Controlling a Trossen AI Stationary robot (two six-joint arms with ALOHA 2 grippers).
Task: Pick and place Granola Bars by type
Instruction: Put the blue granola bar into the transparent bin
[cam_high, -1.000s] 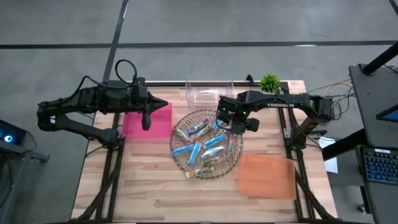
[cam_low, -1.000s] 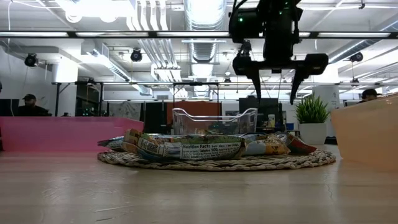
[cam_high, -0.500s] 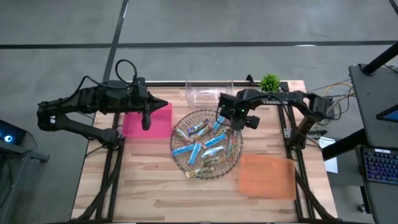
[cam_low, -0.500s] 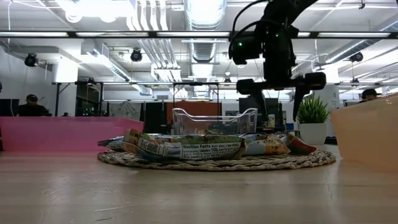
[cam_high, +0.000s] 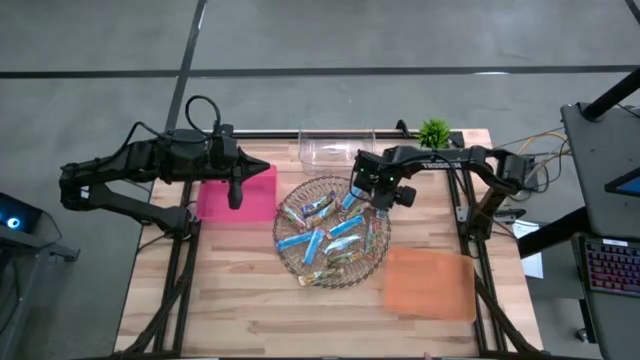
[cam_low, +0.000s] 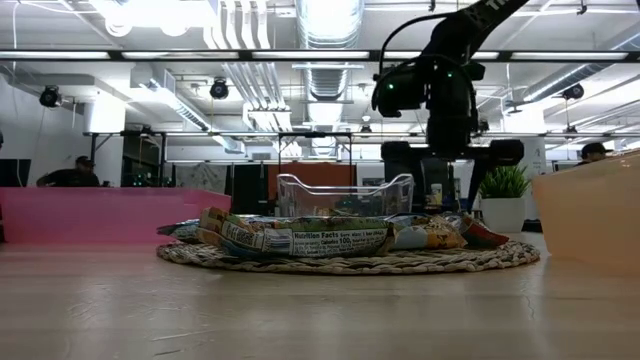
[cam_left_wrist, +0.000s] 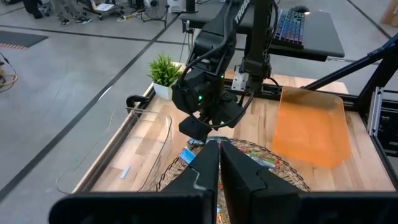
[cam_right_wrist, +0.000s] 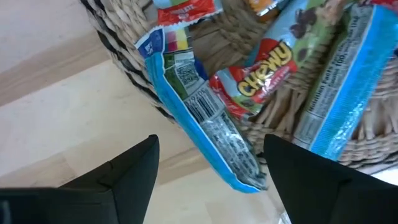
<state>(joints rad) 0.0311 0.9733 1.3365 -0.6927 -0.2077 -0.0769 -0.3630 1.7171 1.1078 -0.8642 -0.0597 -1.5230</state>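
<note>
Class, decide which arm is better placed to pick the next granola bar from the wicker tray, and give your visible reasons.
The right. The right gripper is open, low over the wicker tray's rim, straddling a blue-wrapped bar. The left gripper is shut, over the pink bin.

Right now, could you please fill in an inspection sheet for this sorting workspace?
Surface: wooden table, bare at the front.
Job's things: granola bars piled on the round wicker tray; a blue-wrapped bar hangs over its rim.
Bins: pink bin, clear bin, orange bin; no bars visible in them.
Clutter: small potted plant at the back edge.
Grippers: right pincer open, low over the tray's back edge, straddling the blue-wrapped bar; left pincer shut, above the pink bin.
Cables: loop on the left arm; wires right of the table.
Surroundings: people in the room behind.
</note>
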